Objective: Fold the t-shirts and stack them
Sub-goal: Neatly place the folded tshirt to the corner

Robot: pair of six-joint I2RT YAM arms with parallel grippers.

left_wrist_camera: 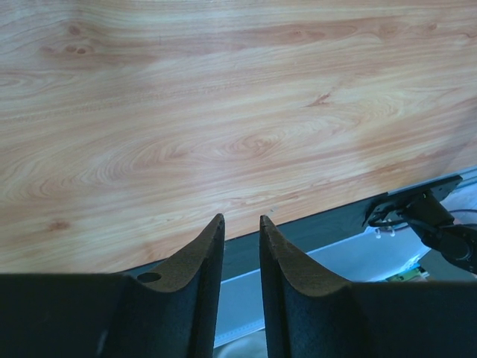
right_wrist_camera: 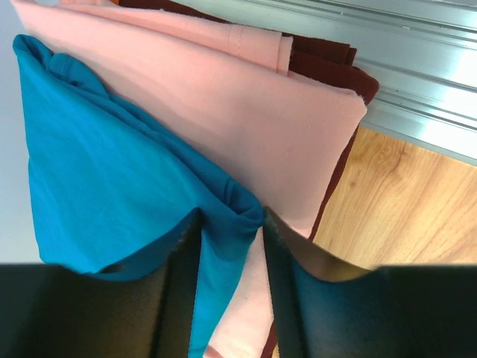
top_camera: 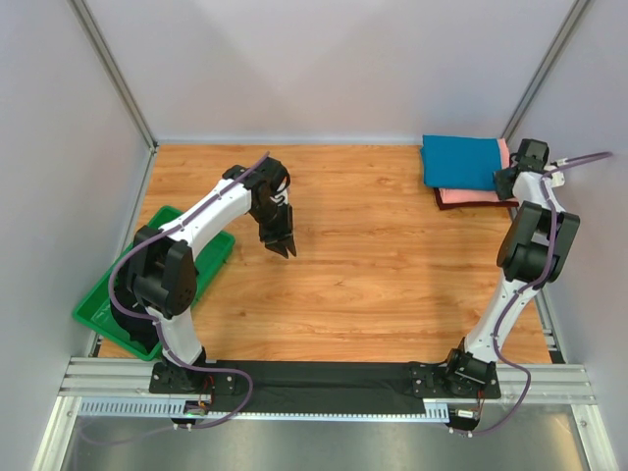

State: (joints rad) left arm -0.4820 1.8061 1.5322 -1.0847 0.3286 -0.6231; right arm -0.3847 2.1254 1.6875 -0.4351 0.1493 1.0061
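Top external view, left to right: a green tray [top_camera: 98, 316] sits at the left edge of the table [top_camera: 392, 265], partly hidden behind my left arm, so I cannot say what it holds. The left gripper [top_camera: 280, 240] hangs over bare wood left of centre. On its wrist camera the left gripper [left_wrist_camera: 240, 224] shows its fingers a little apart with nothing between them, only wood grain beyond.

At the far right corner lies the stack. The teal-blue t-shirt [top_camera: 461, 160] is on top, the salmon-pink t-shirt [top_camera: 503, 152] shows as a strip beneath it, and a dark red cloth [top_camera: 491, 203] peeks out at the bottom. The right gripper [top_camera: 507, 183] is at the stack's right edge.

On the right wrist camera, the right gripper [right_wrist_camera: 231, 216] is closing on a bunched fold of the teal-blue t-shirt [right_wrist_camera: 97, 171], which rides over the salmon-pink t-shirt [right_wrist_camera: 246, 112]. The dark red cloth [right_wrist_camera: 328, 52] lies under both. The teal edge looks lifted and rumpled there, not flat.

I judge the task nearly done: both shirts are folded and stacked, and I see no loose shirt on the wood. What is left, I think, is gripping and letting go of the teal edge so it lies flat and square.

My count: one teal shirt, one pink shirt, one dark red cloth, one tray, two grippers.
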